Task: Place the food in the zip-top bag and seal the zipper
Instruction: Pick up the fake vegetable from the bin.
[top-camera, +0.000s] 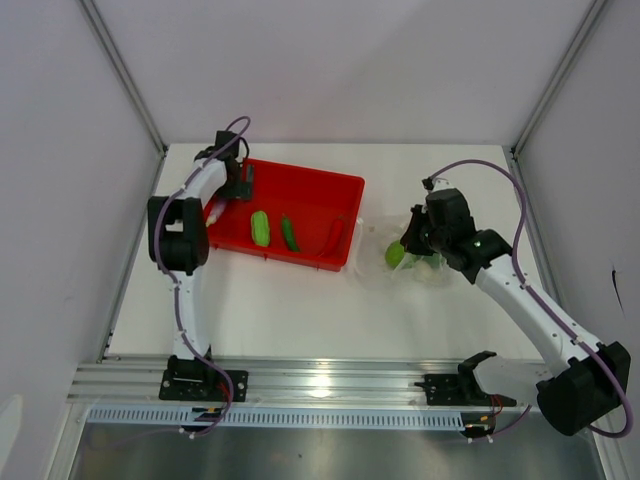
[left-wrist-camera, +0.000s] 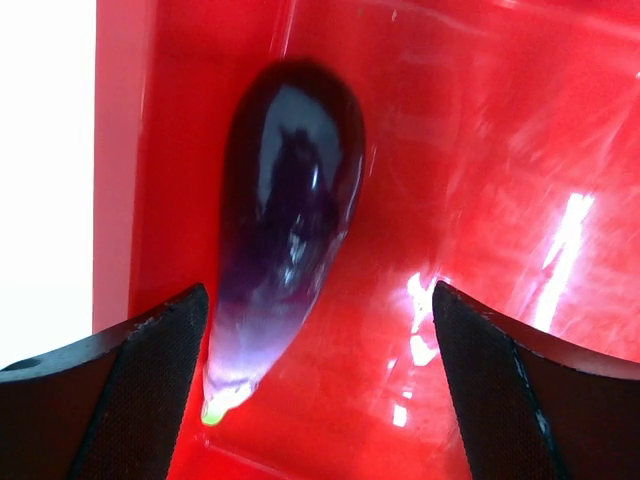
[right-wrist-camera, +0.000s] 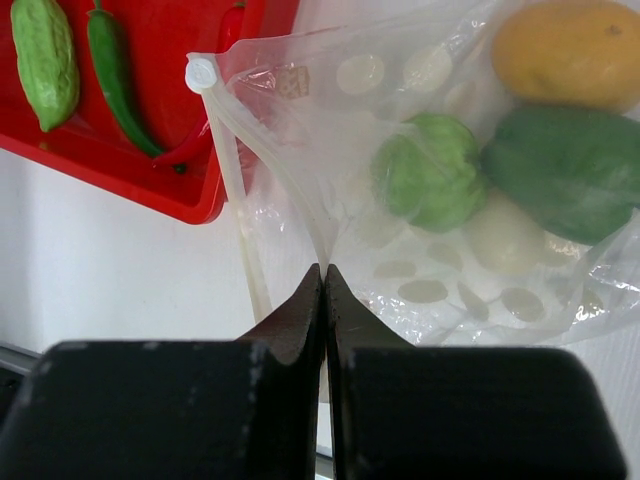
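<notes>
My left claw is released, jaws wide, over the eggplant in the red tray, along the left wall. My right claw is clenched on the zip-top bag rim by the zipper, right of the tray. Risks: the eggplant hugs the tray wall and looks glossy and tapered, so it could squirt out. Thin film may slip and the mouth collapse.

A white tabletop sits between plain pale walls. Grey metal posts rise at the corners, and an aluminium rail reflecting overhead light runs along the near edge.
</notes>
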